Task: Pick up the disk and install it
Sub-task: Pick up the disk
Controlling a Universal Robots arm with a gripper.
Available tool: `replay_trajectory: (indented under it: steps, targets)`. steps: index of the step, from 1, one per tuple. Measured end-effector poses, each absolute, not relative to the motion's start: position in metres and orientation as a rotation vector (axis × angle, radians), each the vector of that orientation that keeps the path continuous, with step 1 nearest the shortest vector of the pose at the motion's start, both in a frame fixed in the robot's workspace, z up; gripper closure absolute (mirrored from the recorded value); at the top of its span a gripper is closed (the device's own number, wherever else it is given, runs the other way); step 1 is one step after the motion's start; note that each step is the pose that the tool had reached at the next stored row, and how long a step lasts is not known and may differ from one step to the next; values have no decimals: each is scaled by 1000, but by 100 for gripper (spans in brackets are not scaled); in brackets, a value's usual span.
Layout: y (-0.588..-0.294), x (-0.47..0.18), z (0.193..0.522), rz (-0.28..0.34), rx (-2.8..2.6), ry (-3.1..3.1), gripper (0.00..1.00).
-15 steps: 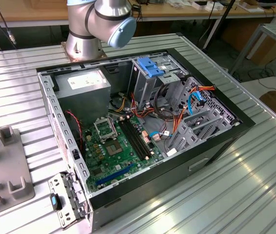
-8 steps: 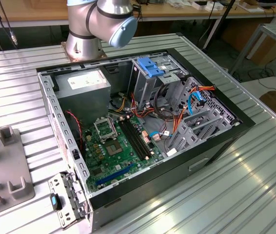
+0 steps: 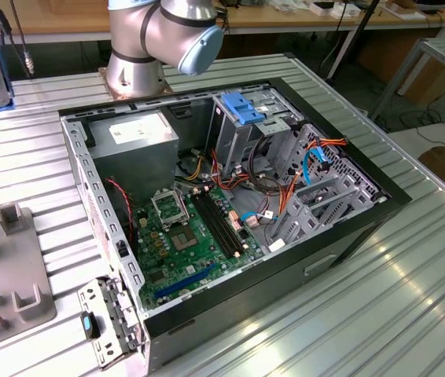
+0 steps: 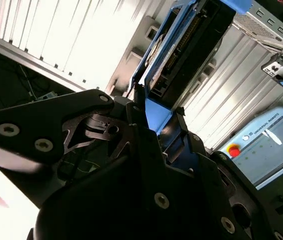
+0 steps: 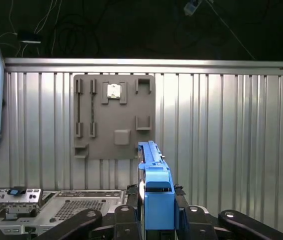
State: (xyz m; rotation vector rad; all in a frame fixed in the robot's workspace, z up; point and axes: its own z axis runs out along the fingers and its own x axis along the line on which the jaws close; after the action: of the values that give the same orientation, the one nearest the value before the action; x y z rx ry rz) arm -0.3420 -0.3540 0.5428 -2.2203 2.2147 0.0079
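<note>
First wrist view: disk [image 5: 154, 192] between closed jaws, grey fixture plate [image 5: 106, 117] beyond

Plastic, metal, matt black
You see glossy blue plastic rails on the disk [image 5: 150, 156], a matt black gripper [image 5: 156, 214], and a shiny ribbed metal table [image 5: 221, 140].

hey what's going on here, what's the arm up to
A single robot arm is working beside an open computer case. Its pincer is shut on the disk, the dark drive with blue rails. It holds the disk clear of the ribbed metal table, near a grey holder plate. The disk is picked up but not yet installed in the case.
</note>
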Motion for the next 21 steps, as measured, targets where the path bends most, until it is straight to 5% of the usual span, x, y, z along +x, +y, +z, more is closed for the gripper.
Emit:
replay_trajectory:
  steps: [21]
  targets:
    - [-354,-198,543,8,-2222,2213,63]
